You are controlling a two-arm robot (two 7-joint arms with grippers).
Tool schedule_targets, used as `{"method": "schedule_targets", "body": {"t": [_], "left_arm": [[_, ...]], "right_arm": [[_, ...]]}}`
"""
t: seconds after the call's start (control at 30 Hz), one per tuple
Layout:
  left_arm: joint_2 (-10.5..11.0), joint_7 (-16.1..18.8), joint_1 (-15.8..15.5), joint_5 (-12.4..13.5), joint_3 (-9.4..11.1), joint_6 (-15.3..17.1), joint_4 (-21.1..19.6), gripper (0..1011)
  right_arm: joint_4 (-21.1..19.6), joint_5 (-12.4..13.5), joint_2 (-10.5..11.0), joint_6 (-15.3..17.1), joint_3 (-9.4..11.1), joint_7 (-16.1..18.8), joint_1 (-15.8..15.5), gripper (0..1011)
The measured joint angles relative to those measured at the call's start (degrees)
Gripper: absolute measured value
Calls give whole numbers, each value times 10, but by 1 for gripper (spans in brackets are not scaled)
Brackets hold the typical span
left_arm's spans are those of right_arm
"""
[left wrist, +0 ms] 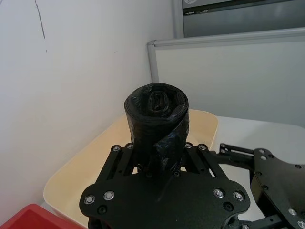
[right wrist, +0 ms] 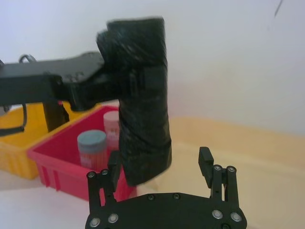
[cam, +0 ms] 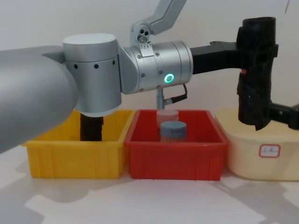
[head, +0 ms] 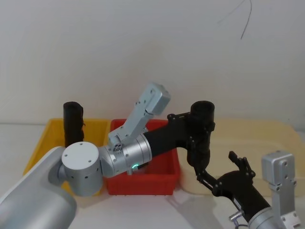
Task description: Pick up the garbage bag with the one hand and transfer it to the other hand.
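Garbage bag [right wrist: 143, 109] upright in left claw [left wrist: 155, 162]; right claw [right wrist: 159, 158] open, partly cropped.

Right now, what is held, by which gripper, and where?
The left gripper clamps the garbage bag at its upper half; the right gripper is open, holding nothing.

A robot test lab in an office-type room is indicated by a bare white wall [head: 143, 47], a grey-framed partition panel [left wrist: 228, 81], and a yellow bin [cam: 74, 163], red bin [cam: 175, 161] and labelled cream tub [cam: 247, 158] lined up on a white table [cam: 140, 200].
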Motion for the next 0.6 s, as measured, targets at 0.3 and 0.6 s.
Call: {"method": "schedule_targets", "body": {"t": [0.3,0.6], "left_arm": [[-1,-1,-1,0,1,-2,3,371],[-1,-2,-2,-1,2,-3,5,371]], "right_arm": [[8,-28,-2,-18,-9,1,24,1000],[29,-34,-10,-28,-13,12,45,1000]]}}
